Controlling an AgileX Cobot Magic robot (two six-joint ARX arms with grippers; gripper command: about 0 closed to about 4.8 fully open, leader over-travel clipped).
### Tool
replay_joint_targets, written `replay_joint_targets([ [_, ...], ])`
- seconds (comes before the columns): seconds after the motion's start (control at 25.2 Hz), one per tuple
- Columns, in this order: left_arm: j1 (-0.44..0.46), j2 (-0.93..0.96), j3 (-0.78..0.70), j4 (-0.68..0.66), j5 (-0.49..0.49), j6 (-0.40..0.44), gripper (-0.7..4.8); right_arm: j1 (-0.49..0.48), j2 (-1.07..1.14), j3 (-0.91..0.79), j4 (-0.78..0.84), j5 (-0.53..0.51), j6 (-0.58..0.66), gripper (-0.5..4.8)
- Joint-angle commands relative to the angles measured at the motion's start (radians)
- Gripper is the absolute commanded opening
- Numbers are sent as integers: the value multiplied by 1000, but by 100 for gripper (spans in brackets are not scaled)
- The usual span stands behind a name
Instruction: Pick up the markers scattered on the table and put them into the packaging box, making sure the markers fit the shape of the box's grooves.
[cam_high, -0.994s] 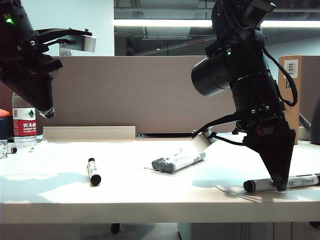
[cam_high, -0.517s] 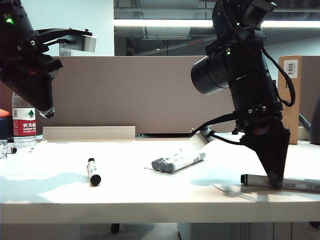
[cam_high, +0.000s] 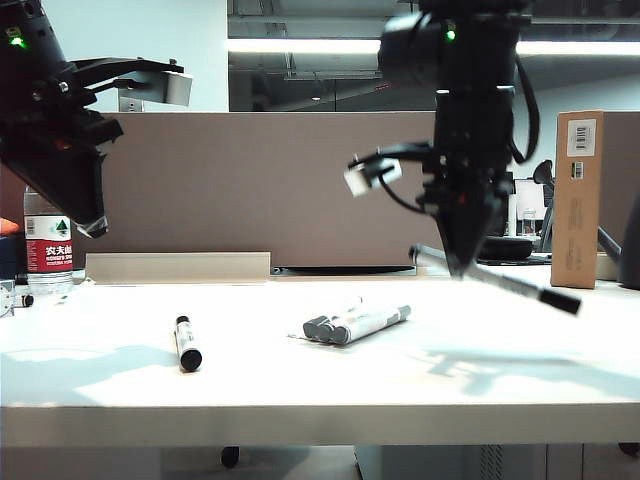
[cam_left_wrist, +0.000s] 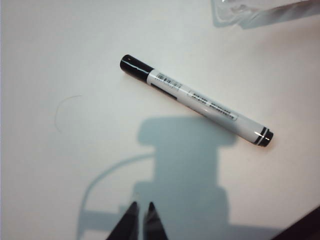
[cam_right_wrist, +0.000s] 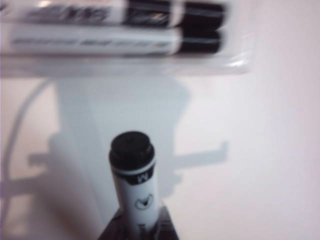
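Note:
My right gripper (cam_high: 460, 264) hangs above the table (cam_high: 300, 385), right of the middle, shut on a white marker (cam_high: 505, 282) with a black cap that slants down to the right. The right wrist view shows this held marker (cam_right_wrist: 133, 172) between the fingers of the right gripper (cam_right_wrist: 136, 221). It points toward the clear packaging box (cam_right_wrist: 235, 55), which has three markers (cam_right_wrist: 100, 40) lying in it. That packaging box (cam_high: 355, 322) lies mid-table. Another marker (cam_high: 186, 342) lies at the left front, and it shows again as a loose marker (cam_left_wrist: 195, 100) below my left gripper (cam_left_wrist: 141, 207). The left gripper (cam_high: 95, 226) is raised, shut and empty.
A water bottle (cam_high: 48, 250) stands at the far left. A tall brown cardboard box (cam_high: 578, 195) stands at the back right. A brown-grey partition panel (cam_high: 250, 180) closes the back. The table's front edge (cam_high: 320, 425) runs across near the camera.
My right gripper closed on the marker at the right front edge, lifted it off the table and carried it up and left, turning at the wrist. The left arm stayed still.

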Motion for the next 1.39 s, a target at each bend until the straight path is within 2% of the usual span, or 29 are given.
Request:
replay_joint_targets([
  [0.04,-1,-3,4,-2,0,4,22,10,0,60,-2,12,-117,-5],
  [0.24,-1,-3,4,-5,0,0,22,37,6,84,97,-10,-420,-5],
  [0.48,-1,-4,6,-5,0,0,22,51,71,95,186,-8,-636,-5],
  [0.68,-1,-4,6,-29,0,0,22,62,124,96,298,-14,-715,-5],
  [0.76,-1,-4,6,-27,-1,4,22,75,138,100,308,-104,-809,-5],
  [0.91,-1,-4,8,-23,-5,8,22,80,144,100,297,-121,-831,-5],
  [0.99,-1,-4,8,-21,-28,8,22,80,144,100,244,-206,-851,-5],
  [1.15,-1,-4,8,-22,-45,8,22,79,144,100,209,-269,-912,-5],
  [1.31,0,-4,8,-21,-46,12,22,79,144,100,175,-380,-917,-5],
  [1.39,-1,-4,8,-20,-45,16,22,78,144,100,179,-359,-957,-5],
])
